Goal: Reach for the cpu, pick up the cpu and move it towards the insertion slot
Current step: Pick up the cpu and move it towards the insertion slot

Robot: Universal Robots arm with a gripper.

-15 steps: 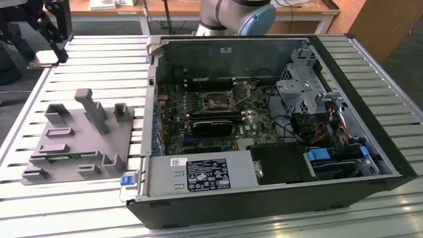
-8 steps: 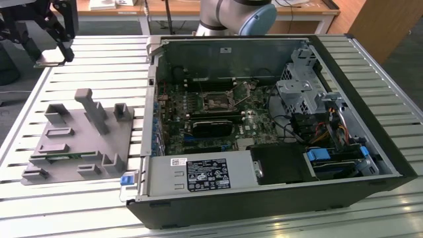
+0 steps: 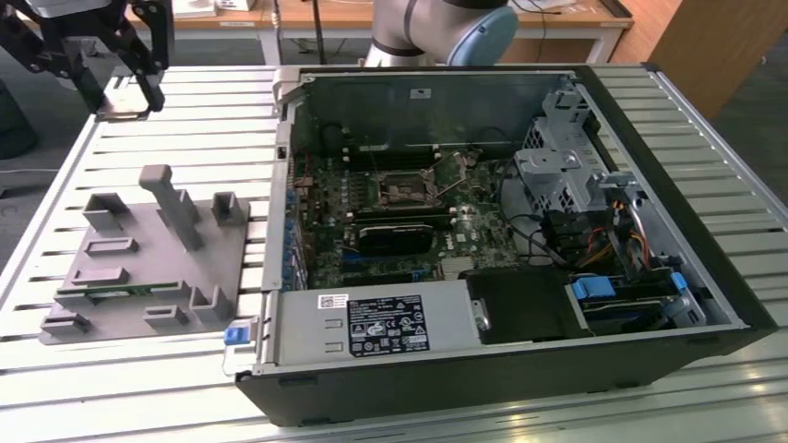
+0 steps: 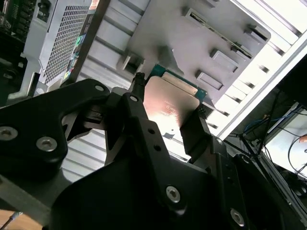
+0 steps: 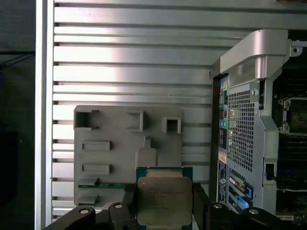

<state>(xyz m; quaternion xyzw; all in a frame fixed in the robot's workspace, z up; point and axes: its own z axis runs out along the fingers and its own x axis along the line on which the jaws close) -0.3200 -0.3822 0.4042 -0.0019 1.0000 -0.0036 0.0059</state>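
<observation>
Gripper: fingers closed against opposite edges of the cpu, held above grey fixture | cpu lid print: illegible | exterior view: insertion slot on motherboard, well apart from gripper.

exterior view looks down from afar; both wrist views closely share the grey fixture.

One cpu, low in the first wrist view. One socket mid-frame in the exterior view. One grey fixture at left, one memory stick on it. One computer case. One slatted desk.
</observation>
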